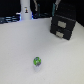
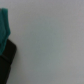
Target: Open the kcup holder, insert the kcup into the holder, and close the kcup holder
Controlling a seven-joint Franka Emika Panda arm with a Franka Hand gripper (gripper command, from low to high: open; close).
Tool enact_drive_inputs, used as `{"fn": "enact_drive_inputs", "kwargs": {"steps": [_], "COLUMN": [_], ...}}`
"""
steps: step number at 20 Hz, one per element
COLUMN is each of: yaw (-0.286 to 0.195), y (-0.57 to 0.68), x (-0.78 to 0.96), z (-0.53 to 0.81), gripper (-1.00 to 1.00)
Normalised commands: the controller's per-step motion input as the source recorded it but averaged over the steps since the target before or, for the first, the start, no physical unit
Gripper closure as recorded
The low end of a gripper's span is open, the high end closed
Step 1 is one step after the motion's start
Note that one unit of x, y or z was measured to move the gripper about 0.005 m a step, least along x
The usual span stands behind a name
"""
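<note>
the kcup [image 1: 37, 61] sits alone on the white table [image 1: 15, 55], well apart from the shut kcup holder [image 1: 62, 26]; gripper grasp state cannot be determined.

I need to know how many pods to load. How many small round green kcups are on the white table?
1. The small round green kcup lies alone on the white table, well in front of the black boxy kcup holder. Others could be hidden inside the holder.
</note>
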Motion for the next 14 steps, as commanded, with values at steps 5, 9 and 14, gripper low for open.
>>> {"fn": "enact_drive_inputs", "kwargs": {"steps": [5, 9, 14], "yaw": [-0.181, -0.174, -0.163], "y": [0.63, 0.65, 0.68], "x": [-0.28, -0.28, -0.26], "z": [0.01, 0.01, -0.02], "gripper": [-1.0, -1.0, -1.0]}}
